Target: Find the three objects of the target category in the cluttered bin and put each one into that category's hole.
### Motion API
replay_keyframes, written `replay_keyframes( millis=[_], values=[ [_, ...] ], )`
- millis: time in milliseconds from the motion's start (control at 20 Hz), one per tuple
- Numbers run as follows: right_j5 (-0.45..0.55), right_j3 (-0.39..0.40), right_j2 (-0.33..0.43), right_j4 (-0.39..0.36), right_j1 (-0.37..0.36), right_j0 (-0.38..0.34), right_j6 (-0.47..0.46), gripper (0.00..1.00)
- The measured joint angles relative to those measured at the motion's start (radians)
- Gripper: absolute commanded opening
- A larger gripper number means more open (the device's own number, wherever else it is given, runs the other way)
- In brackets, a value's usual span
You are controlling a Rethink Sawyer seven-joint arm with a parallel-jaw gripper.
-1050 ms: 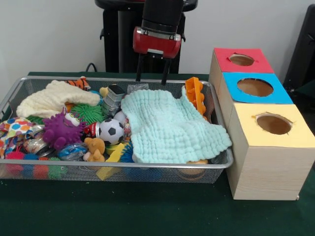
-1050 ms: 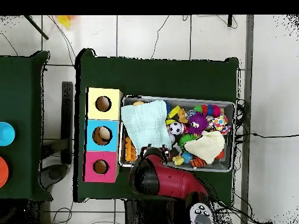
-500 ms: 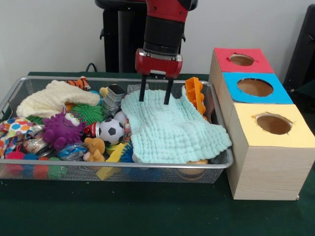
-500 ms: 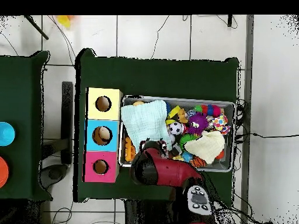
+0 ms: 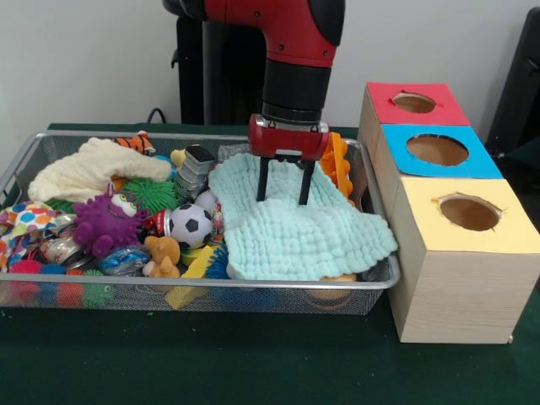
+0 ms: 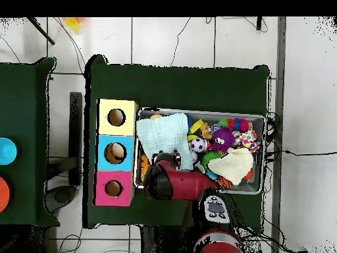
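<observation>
My gripper [image 5: 283, 199] stands open over the back part of a mint-green cloth [image 5: 295, 228], its two black fingertips down at the cloth's surface with nothing gripped. The cloth covers the right half of the wire bin [image 5: 202, 285] and hides what lies beneath. Left of it are a soccer ball [image 5: 191, 225], a purple spiky monster [image 5: 105, 224], a small teddy bear [image 5: 162, 256] and a green spiky ball [image 5: 150, 194]. An orange toy [image 5: 336, 162] stands just right of the gripper. In the overhead view the red arm [image 6: 174, 184] covers the gripper above the cloth [image 6: 164, 135].
Three boxes with round holes line the bin's right side: red [image 5: 413, 102], blue [image 5: 437, 149], yellow [image 5: 469, 213]. A cream cloth [image 5: 89, 169], a tiger toy [image 5: 135, 143] and a grey toy [image 5: 196, 167] lie at the bin's back left. Several bright balls fill the front left corner.
The arm has come forward, down and slightly right, bringing the open gripper from above the bin's back rim onto the mint cloth. The bin's contents have not moved.
</observation>
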Motion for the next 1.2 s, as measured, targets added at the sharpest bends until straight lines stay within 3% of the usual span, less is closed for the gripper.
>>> replay_keyframes(
  millis=[650,1200],
  values=[
    [-0.035,-0.046,-0.008,0.0,0.044,0.042,0.0,1.0],
    [-0.155,-0.051,-0.021,-0.01,0.068,0.046,0.0,1.0]
  ],
)
